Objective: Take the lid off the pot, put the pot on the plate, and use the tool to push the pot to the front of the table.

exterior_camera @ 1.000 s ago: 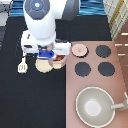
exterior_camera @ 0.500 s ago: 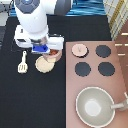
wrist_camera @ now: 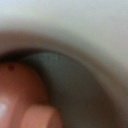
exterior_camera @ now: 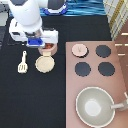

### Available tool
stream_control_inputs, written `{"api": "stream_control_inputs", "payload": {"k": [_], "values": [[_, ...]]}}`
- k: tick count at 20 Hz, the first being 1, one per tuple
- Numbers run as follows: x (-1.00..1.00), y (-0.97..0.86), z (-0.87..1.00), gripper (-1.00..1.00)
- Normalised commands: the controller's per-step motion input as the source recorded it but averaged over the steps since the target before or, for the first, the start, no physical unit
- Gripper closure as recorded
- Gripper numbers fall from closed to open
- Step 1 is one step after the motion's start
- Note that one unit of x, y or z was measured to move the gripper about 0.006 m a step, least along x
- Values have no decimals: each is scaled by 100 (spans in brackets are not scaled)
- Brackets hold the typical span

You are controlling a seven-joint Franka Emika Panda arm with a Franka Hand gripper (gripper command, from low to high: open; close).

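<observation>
Arm: I reach down from the exterior view's top.
Gripper (exterior_camera: 44, 46): closed on the pot (exterior_camera: 49, 49), holding it up off the table.
Plate (exterior_camera: 44, 64): just below me.
Lid (exterior_camera: 79, 49): off, on a burner to my left.
Tool (exterior_camera: 22, 62): below-left on the table (exterior_camera: 30, 100).

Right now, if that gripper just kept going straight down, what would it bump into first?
Most likely the plate, with the held pot. The gripper holds the pot by the rim at the exterior view's upper left, and the wrist view is filled by the pot's inner wall. The plate lies below it, bare. Depth is hard to judge.
</observation>
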Motion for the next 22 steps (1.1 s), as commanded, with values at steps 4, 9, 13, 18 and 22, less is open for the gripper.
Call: {"api": "stream_control_inputs", "payload": {"k": [4, 9, 13, 18, 22], "values": [[-4, -72, -33, 100], [0, -28, -59, 100], [-10, 3, -53, 100], [-11, 11, -50, 100], [-12, 19, -41, 100]]}}
